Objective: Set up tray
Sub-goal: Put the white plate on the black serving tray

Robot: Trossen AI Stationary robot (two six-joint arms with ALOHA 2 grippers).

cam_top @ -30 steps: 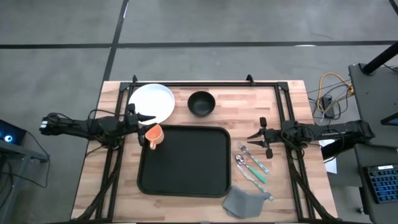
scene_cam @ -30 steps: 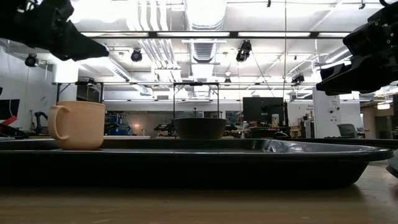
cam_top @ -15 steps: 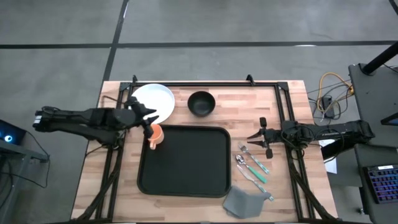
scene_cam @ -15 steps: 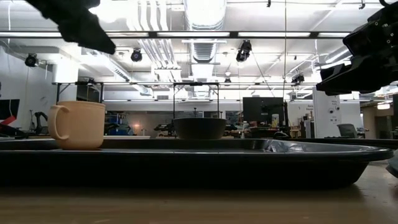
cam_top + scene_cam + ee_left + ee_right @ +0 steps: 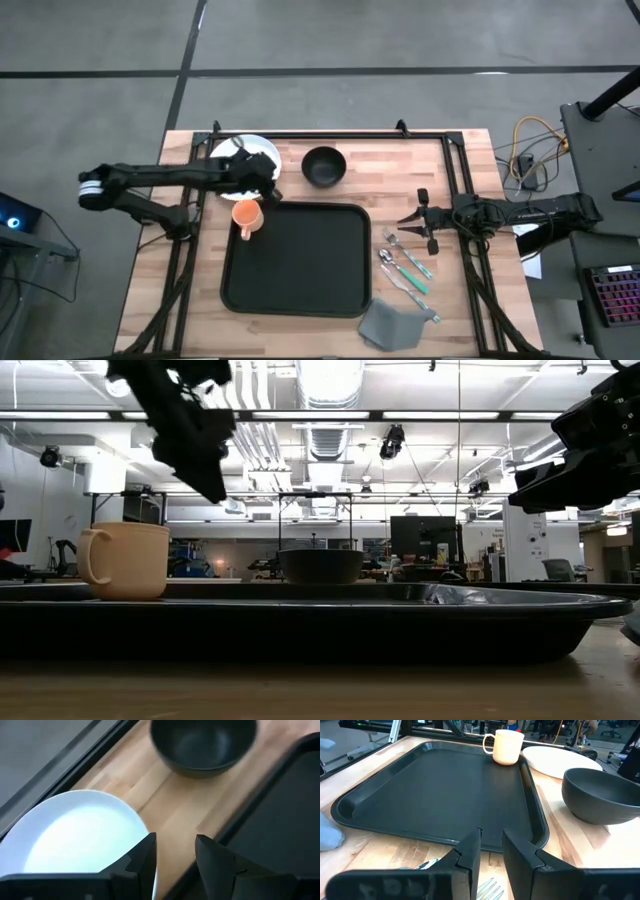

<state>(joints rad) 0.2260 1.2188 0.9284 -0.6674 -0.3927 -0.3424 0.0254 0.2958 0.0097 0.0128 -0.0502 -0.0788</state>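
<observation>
The large flat black rectangular plastic tray (image 5: pixel 296 259) lay in the middle of the wooden table (image 5: pixel 452 318), empty but for an orange mug (image 5: pixel 246 216) at its corner. The left gripper (image 5: pixel 262 177), fingers spread and holding nothing, hovered above the rim of the round white plate (image 5: pixel 75 835), with the tray's edge just beyond its fingertips and the black bowl (image 5: pixel 324 166) farther ahead. The right gripper (image 5: pixel 413 221), fingers narrowly parted and empty, waited beside the tray's opposite edge, near the cutlery (image 5: pixel 405 270). The tray looked stiff, light and smooth; its low raised rim seemed the only purchase, best pinched mid-side.
</observation>
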